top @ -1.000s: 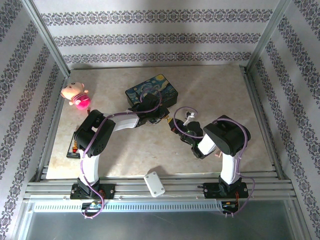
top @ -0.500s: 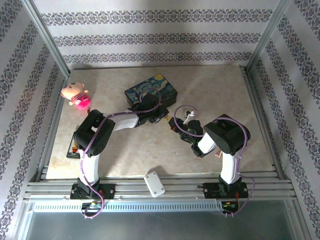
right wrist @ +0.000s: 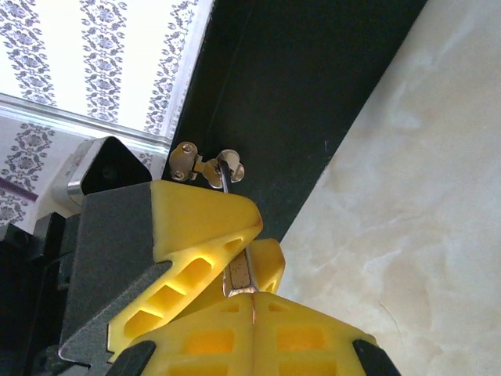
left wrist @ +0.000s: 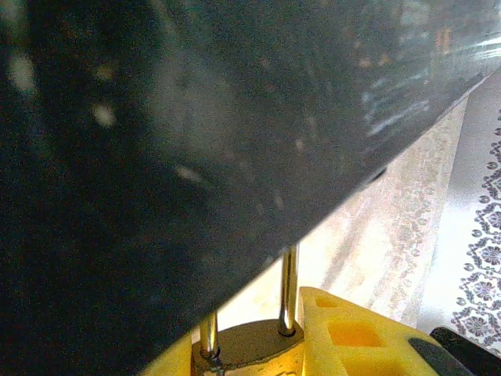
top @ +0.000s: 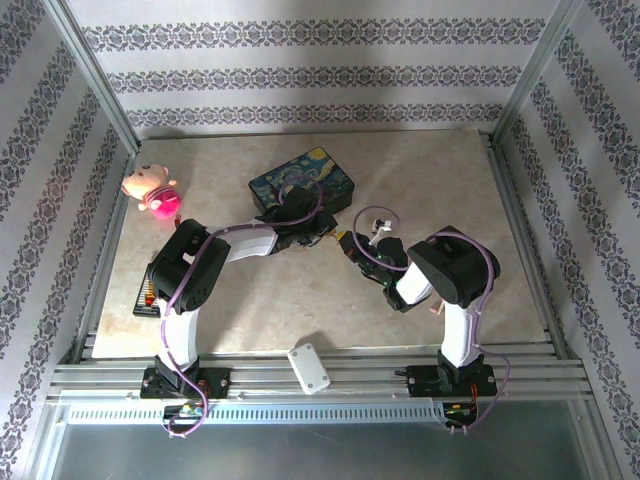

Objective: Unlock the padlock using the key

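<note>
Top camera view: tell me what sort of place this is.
Probably a robot test booth: a left arm and a right arm bolted to a metal rail at the table edge, patterned panels walling it in, and loose props like a painted tin and a pink toy.

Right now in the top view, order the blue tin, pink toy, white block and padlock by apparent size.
blue tin
pink toy
white block, somewhat smaller than the toy
padlock, by far the smallest
</note>
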`<state>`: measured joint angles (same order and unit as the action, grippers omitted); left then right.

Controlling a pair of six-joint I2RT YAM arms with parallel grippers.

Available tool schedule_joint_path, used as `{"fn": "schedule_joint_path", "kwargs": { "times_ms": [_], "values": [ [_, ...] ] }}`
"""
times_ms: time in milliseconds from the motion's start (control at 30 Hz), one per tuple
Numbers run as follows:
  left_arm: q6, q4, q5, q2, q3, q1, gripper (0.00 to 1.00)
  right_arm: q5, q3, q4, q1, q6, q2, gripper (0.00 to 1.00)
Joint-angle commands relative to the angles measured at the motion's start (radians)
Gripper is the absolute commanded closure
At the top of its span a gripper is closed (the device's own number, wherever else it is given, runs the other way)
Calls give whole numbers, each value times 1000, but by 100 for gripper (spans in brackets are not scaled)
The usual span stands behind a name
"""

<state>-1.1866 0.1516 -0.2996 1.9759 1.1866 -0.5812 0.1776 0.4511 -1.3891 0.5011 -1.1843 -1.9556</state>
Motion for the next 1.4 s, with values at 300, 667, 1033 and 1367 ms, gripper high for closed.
{"fn": "schedule_joint_path", "kwargs": {
  "times_ms": [300, 667, 1033, 1367],
  "values": [
    [-150, 5, -135, 6, -10, -34, 71, -103, 2, 2, 15, 0, 13, 100],
    [-229, 20, -64, -4, -27, -41, 70, -203, -27, 3, 103, 12, 15, 100],
    [-236, 19, -75, 7, -13, -57, 70, -286, -39, 2, 136, 8, 34, 100],
    [-233, 11, -89, 9, -19, -66, 71, -297, 4, 2, 133, 38, 34, 100]
  ]
}}
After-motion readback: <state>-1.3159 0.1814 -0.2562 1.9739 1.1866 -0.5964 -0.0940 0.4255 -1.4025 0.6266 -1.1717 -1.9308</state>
